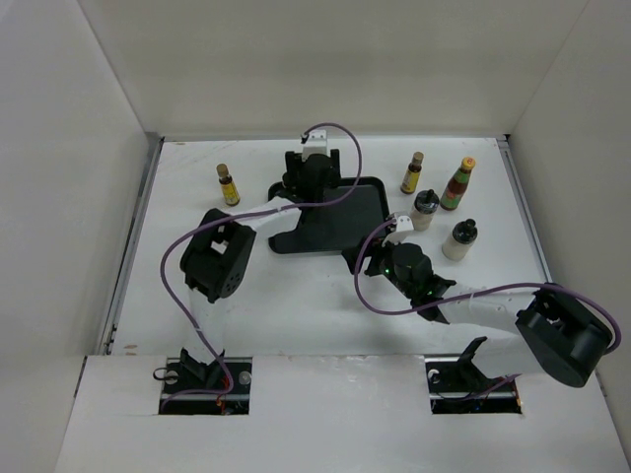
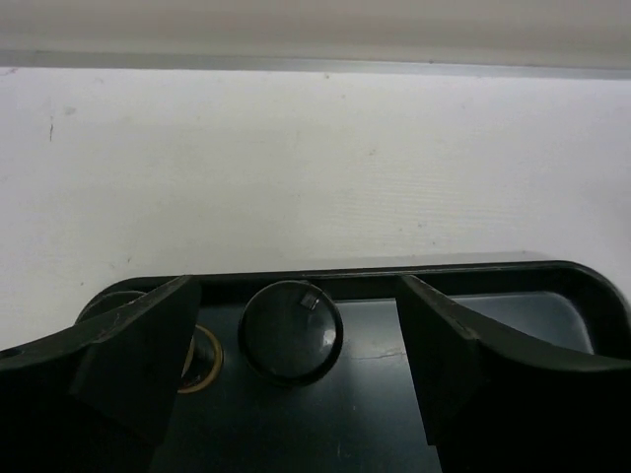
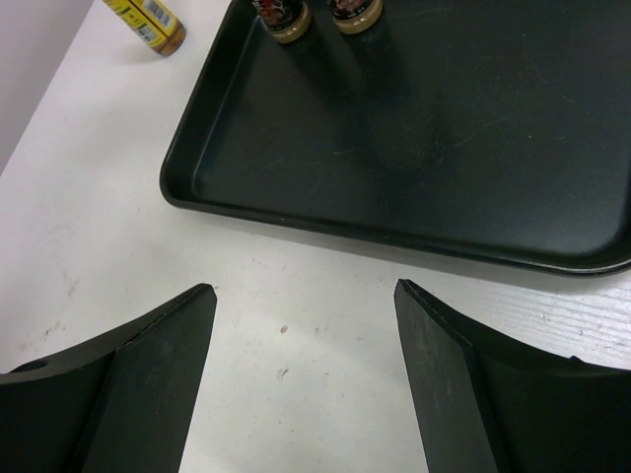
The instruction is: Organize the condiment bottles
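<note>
The black tray (image 1: 345, 222) lies mid-table. My left gripper (image 1: 306, 177) hangs open over its back left corner. In the left wrist view its fingers (image 2: 138, 355) straddle, from above, a round black bottle cap (image 2: 291, 331); a second, gold-ringed cap (image 2: 202, 360) sits beside it. The right wrist view shows those two bottles' bases (image 3: 281, 18) standing in the tray (image 3: 414, 128). My right gripper (image 1: 363, 258) is open and empty over bare table just in front of the tray. Outside it stand two brown yellow-labelled bottles (image 1: 228, 185) (image 1: 412, 173), a red one (image 1: 457, 184) and two whitish black-capped ones (image 1: 425, 210) (image 1: 459, 239).
White walls enclose the table on the left, back and right. The left brown bottle also shows in the right wrist view (image 3: 148, 20), left of the tray. Purple cables loop over both arms (image 1: 197, 246).
</note>
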You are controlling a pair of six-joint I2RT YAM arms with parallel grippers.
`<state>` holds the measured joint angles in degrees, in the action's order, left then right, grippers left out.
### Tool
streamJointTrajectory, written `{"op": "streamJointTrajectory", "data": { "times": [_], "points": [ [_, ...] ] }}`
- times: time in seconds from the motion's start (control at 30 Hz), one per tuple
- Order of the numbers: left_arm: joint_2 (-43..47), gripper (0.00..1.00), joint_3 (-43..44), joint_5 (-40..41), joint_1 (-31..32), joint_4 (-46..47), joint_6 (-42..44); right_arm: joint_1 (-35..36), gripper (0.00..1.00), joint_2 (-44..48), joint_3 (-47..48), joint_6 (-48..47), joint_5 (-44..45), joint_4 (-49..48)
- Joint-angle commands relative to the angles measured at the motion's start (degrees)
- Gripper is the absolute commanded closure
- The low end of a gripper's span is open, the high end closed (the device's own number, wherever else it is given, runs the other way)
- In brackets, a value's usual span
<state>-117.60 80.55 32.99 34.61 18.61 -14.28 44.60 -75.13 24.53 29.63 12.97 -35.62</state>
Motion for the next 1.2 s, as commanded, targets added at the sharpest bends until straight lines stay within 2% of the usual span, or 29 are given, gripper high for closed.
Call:
{"op": "streamJointTrajectory", "data": {
  "times": [0.0,0.17,0.3,0.43,0.57,0.67,0.8,1.17],
  "points": [
    [11.0,0.2,-1.4,-1.1,0.9,2.6,0.8,0.2,0.2,-0.1,1.0,0.4,-0.8,-3.9],
    [17.0,0.22,-4.2,-2.8,0.5,2.4,0.7,0.4,0.2,-0.2,1.0,0.4,-0.8,-4.0],
    [22.0,0.35,-8.6,-0.7,-0.3,2.9,0.3,0.4,0.2,-0.2,1.1,0.4,-0.8,-3.9],
    [26.8,0.48,-14.9,5.2,-6.2,2.0,-2.1,0.4,0.2,-0.2,1.1,0.4,-0.8,-3.9],
    [30.3,0.48,-19.1,5.0,-13.8,-2.1,-7.8,0.5,0.2,-0.5,1.2,0.4,-0.8,-3.9],
    [29.6,0.51,-19.1,1.5,-19.1,-5.7,-11.0,0.5,0.2,-0.6,1.3,0.5,-1.2,-3.9],
    [26.3,0.53,-16.8,0.3,-22.7,-7.2,-11.8,0.5,0.19,-1.4,1.5,0.5,-1.4,-4.0],
    [16.9,0.52,-8.0,-4.8,-26.7,-11.3,-11.2,0.9,0.19,-1.1,1.7,0.3,-1.9,-4.0]
  ]
}}
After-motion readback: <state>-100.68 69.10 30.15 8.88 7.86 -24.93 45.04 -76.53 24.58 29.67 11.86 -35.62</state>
